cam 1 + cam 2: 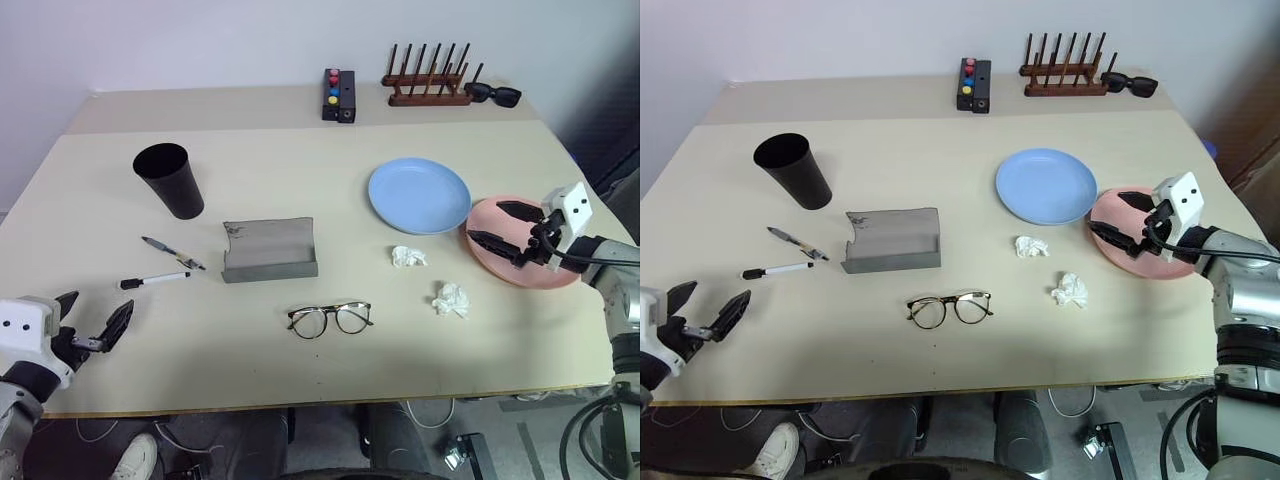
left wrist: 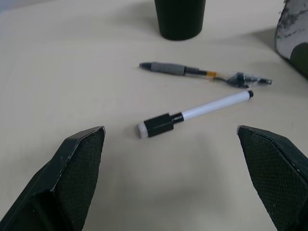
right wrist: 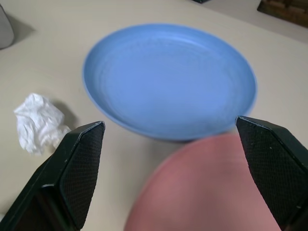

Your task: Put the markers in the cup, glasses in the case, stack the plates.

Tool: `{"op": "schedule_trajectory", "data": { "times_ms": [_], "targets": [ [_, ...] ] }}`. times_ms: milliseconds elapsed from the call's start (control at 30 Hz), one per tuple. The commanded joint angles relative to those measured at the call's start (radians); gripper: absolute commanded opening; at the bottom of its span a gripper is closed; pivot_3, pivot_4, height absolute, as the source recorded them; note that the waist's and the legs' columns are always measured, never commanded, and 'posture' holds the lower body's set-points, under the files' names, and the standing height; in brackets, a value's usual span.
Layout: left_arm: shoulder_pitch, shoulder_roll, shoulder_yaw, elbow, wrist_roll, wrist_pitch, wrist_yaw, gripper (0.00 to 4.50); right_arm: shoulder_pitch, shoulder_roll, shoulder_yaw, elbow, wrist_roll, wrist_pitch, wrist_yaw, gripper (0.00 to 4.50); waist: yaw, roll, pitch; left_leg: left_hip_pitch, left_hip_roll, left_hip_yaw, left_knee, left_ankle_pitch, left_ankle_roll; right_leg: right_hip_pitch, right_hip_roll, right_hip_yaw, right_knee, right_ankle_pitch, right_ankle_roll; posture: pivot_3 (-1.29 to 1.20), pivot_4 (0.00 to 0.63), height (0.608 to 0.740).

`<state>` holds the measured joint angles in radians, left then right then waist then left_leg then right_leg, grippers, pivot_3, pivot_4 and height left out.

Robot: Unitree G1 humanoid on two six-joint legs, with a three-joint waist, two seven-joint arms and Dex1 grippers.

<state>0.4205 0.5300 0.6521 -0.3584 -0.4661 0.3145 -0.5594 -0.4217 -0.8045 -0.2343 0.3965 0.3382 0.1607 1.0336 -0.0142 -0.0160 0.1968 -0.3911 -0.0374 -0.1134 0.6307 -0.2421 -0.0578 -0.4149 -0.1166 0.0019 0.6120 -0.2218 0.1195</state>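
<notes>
The left wrist view reveals the white-barrelled, black-capped marker (image 2: 192, 115) lying cap toward the released left end effector (image 2: 175, 159); the right end effector (image 1: 502, 225), also released, hovers over the round pink plastic plate (image 1: 520, 268).

Head stereo looking down over table (image 1: 300, 390), wrist cameras close, low

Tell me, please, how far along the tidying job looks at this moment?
Nothing looks finished. Both markers, white and dark, lie on the table beside the black cup. The glasses sit in front of the open grey case. The blue plate and pink plate lie side by side, unstacked. The right gripper hangs open over the pink plate; the left gripper is open near the markers.
</notes>
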Motion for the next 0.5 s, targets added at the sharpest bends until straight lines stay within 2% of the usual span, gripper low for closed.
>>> {"op": "schedule_trajectory", "data": {
  "times_ms": [33, 233, 500],
  "targets": [
    [0.008, -0.008, 0.023, -0.029, -0.001, -0.024, 0.011, 4.5, -0.025, -0.001, -0.009, -0.05, 0.013, 0.016, -0.015, 4.43, 0.001, 0.0, 0.0, 0.0, 0.0, 0.0, 0.0, 0.0, 0.0, 0.0, 0.0, 0.0, 0.0, 0.0, 0.0, 0.0, 0.15, 0.734],
    [0.014, -0.018, 0.024, -0.047, -0.007, -0.024, 0.017, 4.5, -0.047, 0.007, 0.006, -0.052, 0.012, 0.027, -0.014, 4.43, 0.0, 0.0, 0.0, 0.0, 0.0, 0.0, 0.0, 0.0, 0.0, 0.0, 0.0, 0.0, 0.0, 0.0, 0.0, 0.0, 0.15, 0.734],
    [-0.018, 0.014, 0.005, -0.045, -0.009, -0.008, -0.001, 4.5, -0.054, 0.022, 0.006, 0.058, 0.001, -0.073, 0.017, 4.43, 0.001, 0.0, 0.0, 0.0, 0.0, 0.0, 0.0, 0.0, 0.0, 0.0, 0.0, 0.0, 0.0, 0.0, 0.0, 0.0, 0.15, 0.734]
  ]
}}
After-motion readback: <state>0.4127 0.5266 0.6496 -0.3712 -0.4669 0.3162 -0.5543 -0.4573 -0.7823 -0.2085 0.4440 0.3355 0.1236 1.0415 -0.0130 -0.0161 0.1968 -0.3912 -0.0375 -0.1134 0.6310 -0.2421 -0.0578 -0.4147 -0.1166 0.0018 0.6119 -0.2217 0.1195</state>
